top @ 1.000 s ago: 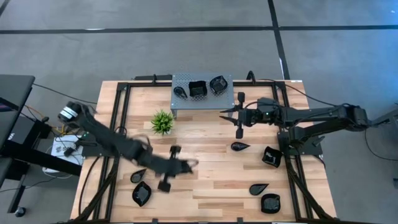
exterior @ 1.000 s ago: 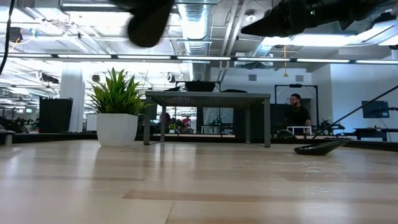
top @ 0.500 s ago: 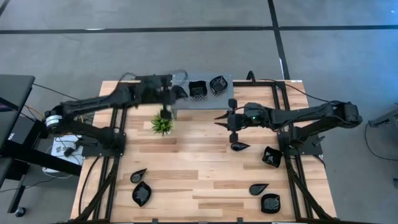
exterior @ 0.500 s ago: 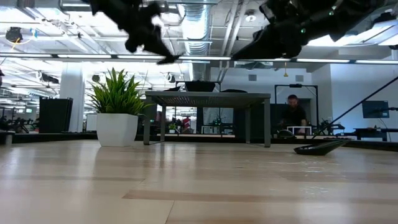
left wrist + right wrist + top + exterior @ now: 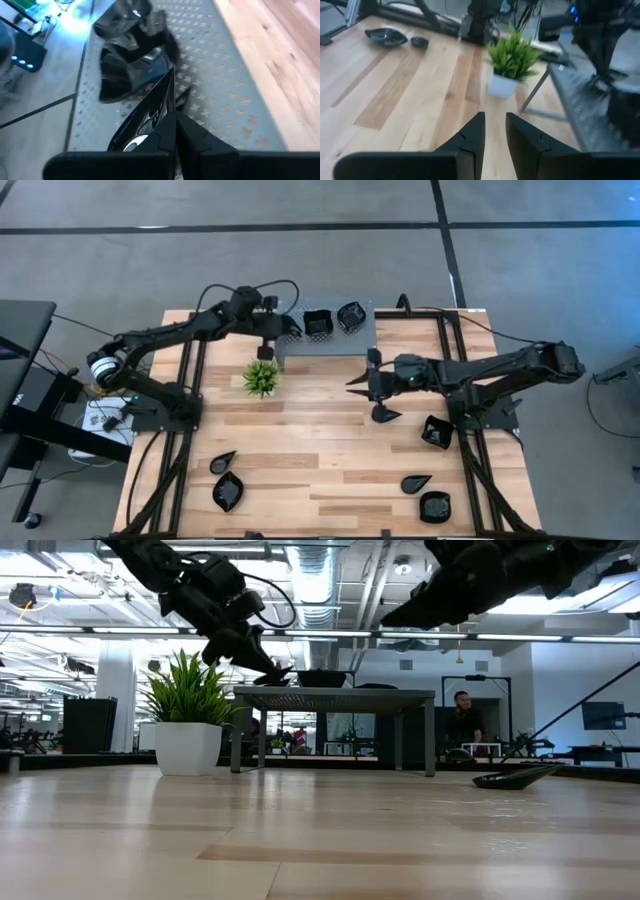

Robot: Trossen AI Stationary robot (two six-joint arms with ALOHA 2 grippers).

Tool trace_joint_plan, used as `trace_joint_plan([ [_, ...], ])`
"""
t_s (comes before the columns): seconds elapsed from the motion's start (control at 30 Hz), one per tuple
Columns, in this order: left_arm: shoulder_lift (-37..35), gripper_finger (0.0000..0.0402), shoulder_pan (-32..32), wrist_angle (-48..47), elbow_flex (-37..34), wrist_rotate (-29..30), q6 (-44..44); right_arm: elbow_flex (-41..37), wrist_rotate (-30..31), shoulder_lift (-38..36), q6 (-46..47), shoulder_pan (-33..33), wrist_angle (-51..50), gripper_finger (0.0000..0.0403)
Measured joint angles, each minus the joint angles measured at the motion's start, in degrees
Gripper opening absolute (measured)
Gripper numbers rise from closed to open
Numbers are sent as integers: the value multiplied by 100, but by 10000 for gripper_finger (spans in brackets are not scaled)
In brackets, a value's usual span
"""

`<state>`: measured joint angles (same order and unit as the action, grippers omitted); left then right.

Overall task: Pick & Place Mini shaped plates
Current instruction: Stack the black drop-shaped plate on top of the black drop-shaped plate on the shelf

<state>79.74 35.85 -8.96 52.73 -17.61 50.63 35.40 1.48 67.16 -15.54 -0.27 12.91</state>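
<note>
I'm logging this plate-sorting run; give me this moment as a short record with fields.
left gripper: shut on a black plate, over the left end of the grey stand
right gripper: above the table centre, holding nothing, fingers a little apart
plates on stand: a wavy-rimmed plate and another dish
plates on table: six, two front-left, four on the right
plant: in front of the stand's left end

So the perforated stand sits at the table's far edge with three mini plates on it. Potted plant just front-left of it. Other plates are scattered near-left and along the right side.
</note>
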Motion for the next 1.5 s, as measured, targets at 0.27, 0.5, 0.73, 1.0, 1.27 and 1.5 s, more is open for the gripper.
trace_joint_plan([
  [0.27, 23, 6, -91, -3, -91, 7, 78, 0, 2, 2, 379, 26, -239, 71],
  [0.5, 23, 7, -143, 6, -92, 57, 118, 0, 2, 2, 513, 28, -263, 71],
  [0.73, 25, 39, -342, 78, -92, 868, -118, 0, 2, 2, 513, 28, -263, 71],
  [1.0, -559, 80, -1405, 193, -92, 1502, -548, 0, 2, 2, 427, 26, -261, 71],
  [1.27, -1540, 78, -3303, -150, -83, 2189, -3136, 0, 2, 2, 298, 13, -233, 71],
  [1.5, -1575, 77, -4696, -1598, -130, 2190, -6053, 0, 2, 4, 298, 15, -171, 71],
])
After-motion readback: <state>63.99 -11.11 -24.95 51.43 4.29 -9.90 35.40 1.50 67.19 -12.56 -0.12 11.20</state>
